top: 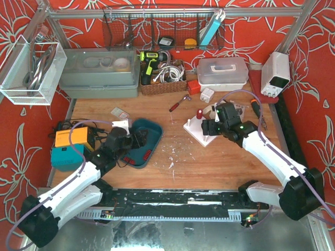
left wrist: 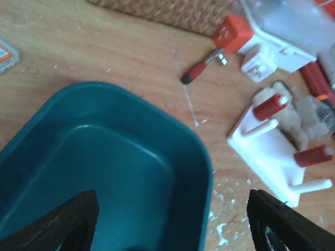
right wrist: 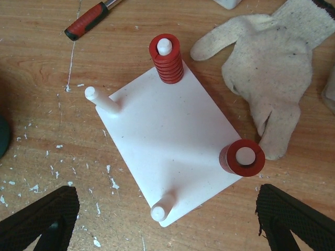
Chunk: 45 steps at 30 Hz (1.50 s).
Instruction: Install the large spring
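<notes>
A white plate [right wrist: 167, 130] with several upright pegs lies on the wooden table. A wide red spring [right wrist: 242, 157] sits over the peg at its right corner. A narrower red spring [right wrist: 165, 60] sits over the far peg. Two pegs [right wrist: 102, 100] [right wrist: 162, 208] are bare. My right gripper [right wrist: 167, 225] hangs open above the plate's near corner, with nothing between its fingers. My left gripper [left wrist: 172, 230] is open over the teal tray [left wrist: 104, 157], also holding nothing. From above, small red pieces [top: 147, 153] lie in the tray [top: 155, 130].
A white work glove [right wrist: 272, 68] lies just right of the plate and touches the wide spring. A red-handled tool [right wrist: 89, 23] lies beyond the plate. A wicker basket [top: 162, 83], a clear box [top: 222, 70] and a power supply [top: 276, 73] line the back.
</notes>
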{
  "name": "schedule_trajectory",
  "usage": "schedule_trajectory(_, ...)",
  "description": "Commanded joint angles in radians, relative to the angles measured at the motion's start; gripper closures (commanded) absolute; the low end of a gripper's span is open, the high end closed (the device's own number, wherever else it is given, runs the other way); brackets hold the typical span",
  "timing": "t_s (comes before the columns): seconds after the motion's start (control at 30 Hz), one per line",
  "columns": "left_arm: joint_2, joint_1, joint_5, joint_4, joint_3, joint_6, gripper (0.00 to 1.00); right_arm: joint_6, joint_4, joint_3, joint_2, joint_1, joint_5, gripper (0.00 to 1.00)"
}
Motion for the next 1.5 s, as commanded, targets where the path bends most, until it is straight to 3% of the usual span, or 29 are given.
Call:
schedule_trajectory(0.0, 0.048, 0.096, 0.203, -0.178, 0.06, -0.028, 0.26, 0.018, -0.002, 0.032, 0.019, 0.012, -0.021, 0.07)
schedule_trajectory(0.33, 0.206, 0.131, 0.301, -0.385, 0.223, 0.076, 0.52, 0.04, 0.073, 0.006, 0.018, 0.026, -0.028, 0.08)
schedule_trajectory(0.53, 0.377, 0.137, 0.395, -0.478, 0.267, 0.129, 0.59, 0.051, 0.138, -0.014, -0.01, 0.03, -0.024, 0.08)
schedule_trajectory(0.73, 0.46, 0.152, 0.336, -0.542, 0.333, 0.169, 0.63, 0.028, 0.145, -0.037, -0.057, 0.034, -0.017, 0.08)
schedule_trajectory(0.97, 0.614, 0.173, 0.462, -0.589, 0.363, 0.231, 0.6, 0.029, 0.159, -0.08, -0.104, 0.036, -0.018, 0.07)
schedule_trajectory(1.17, 0.724, 0.18, 0.478, -0.675, 0.42, 0.306, 0.58, 0.026, 0.167, -0.09, -0.112, 0.036, -0.018, 0.07)
schedule_trajectory(1.47, 0.739, 0.182, 0.476, -0.697, 0.434, 0.304, 0.55, 0.007, 0.18, -0.096, -0.08, 0.036, 0.012, 0.06)
